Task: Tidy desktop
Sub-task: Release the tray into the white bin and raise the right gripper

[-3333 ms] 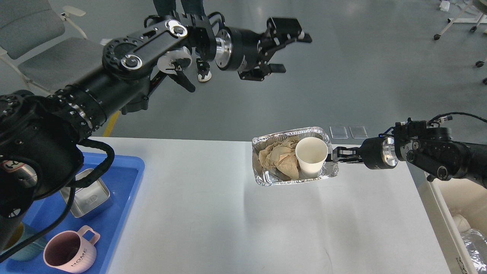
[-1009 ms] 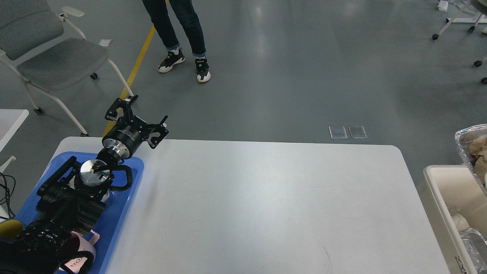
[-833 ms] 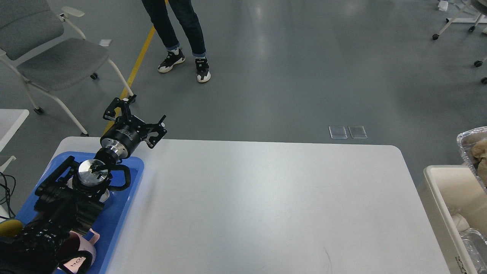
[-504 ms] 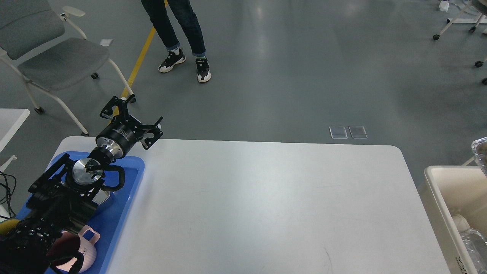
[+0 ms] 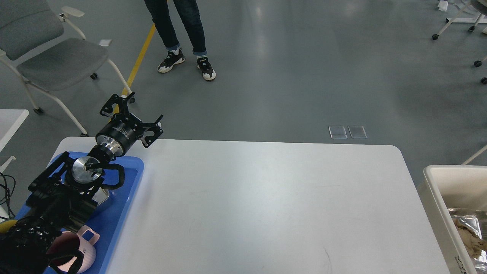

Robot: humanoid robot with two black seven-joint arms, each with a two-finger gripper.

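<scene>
Head view, looking forward and down. The desktop, a white tabletop with rounded corners, fills the centre and lower part of the frame; nothing rests on its visible surface apart from the blue tray at its left end. The left arm enters from the lower left and rises over the tray. The left gripper sits in the upper left, above the table's far left corner, its two fingers spread and holding nothing. The right gripper is outside the frame, so its state cannot be reported.

On the tray, a pink mug shows at the lower left edge, partly hidden by the arm; a metal container is mostly covered. At the right edge stands a cream bin holding crumpled foil and brown paper.

Judged from this layout, tidying appears nearly complete. The main hazard: the left arm hangs close above the tray, so a low withdrawal might clip the mug or shift the tray. A person's legs stand beyond the table, within conceivable reach of a wide swing.
</scene>
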